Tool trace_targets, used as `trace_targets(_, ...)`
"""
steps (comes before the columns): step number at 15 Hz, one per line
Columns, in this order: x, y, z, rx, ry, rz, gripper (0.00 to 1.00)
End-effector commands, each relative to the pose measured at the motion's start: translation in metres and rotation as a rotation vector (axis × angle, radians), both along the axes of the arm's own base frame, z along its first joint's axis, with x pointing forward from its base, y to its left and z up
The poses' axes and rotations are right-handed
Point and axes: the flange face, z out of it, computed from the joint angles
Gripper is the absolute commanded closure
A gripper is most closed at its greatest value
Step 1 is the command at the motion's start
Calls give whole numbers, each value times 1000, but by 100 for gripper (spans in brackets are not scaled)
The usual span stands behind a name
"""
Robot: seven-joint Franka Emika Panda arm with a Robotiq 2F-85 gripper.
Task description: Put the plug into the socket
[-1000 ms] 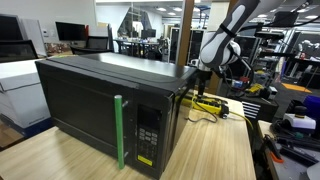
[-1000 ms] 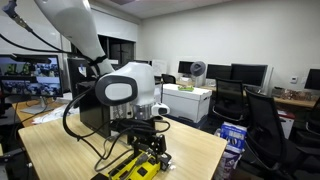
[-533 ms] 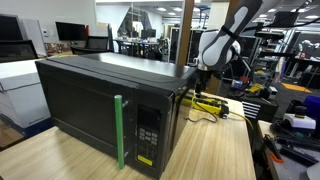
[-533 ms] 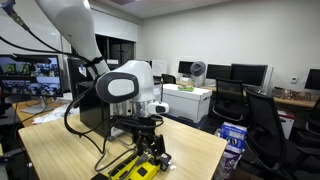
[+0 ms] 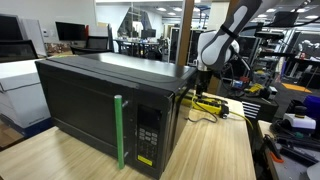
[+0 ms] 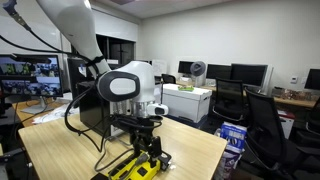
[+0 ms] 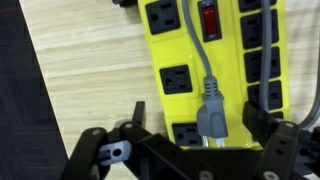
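In the wrist view the socket (image 7: 175, 75), a yellow power strip with dark outlets, lies on the wooden table. A grey plug (image 7: 210, 118) with its grey cord rests on the strip's face, and its metal prongs show at the lower end. My gripper (image 7: 195, 128) is open above it, with one black finger on each side of the plug and neither touching it. In both exterior views the gripper (image 5: 206, 88) (image 6: 148, 148) hangs just over the yellow strip (image 5: 210, 103) (image 6: 133, 168).
A large black microwave (image 5: 100, 100) with a green strip on its door fills the table beside the power strip. A red switch (image 7: 208, 18) sits on the strip. Black cords trail over the table (image 6: 60, 150). Desks, chairs and monitors stand behind.
The gripper has shifted slightly sideways above the strip. It stays open, and the plug has not moved.
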Motion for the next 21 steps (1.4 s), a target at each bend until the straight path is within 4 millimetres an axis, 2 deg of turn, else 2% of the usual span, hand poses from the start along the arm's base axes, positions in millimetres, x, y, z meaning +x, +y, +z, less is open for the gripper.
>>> trace_targets(1,-2,3,5,38,0,24,0)
trace_targets(2,-2,2,5,40,0,24,0)
trace_targets(3,-2,2,5,40,1,23,18)
trace_targets(4,-2,1,5,35,0,16,27)
trace_targets(14,5,-4,12,-38,-5,-83,96)
trace_targets(17,9,-6,19,-77,9,-128,92)
trace_targets(21,37,-5,50,-72,182,-33,92)
